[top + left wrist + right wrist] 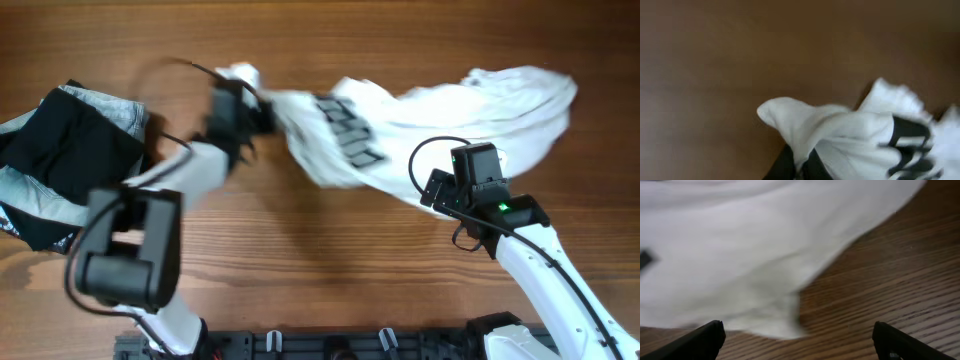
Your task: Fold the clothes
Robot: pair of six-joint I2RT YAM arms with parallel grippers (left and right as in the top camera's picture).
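Note:
The clothes are one large white shirt [440, 115] with dark lettering, pulled out in a long band across the wooden table [330, 250]. My left gripper [258, 108] is shut on the shirt's left end, and a small tuft pokes out beyond it. In the left wrist view the white fabric [840, 135] is pinched between the black fingers of my left gripper [801, 169] and lifted off the wood. My right gripper [468, 158] hovers at the shirt's lower edge. It stands open [800, 345] with bare wood between its fingers, and the white cloth [740, 245] lies just ahead.
A black folded garment [70, 150] lies on a pale grey-blue one [30, 190] at the table's left edge, close to my left arm. A dark rail [330, 345] runs along the near edge.

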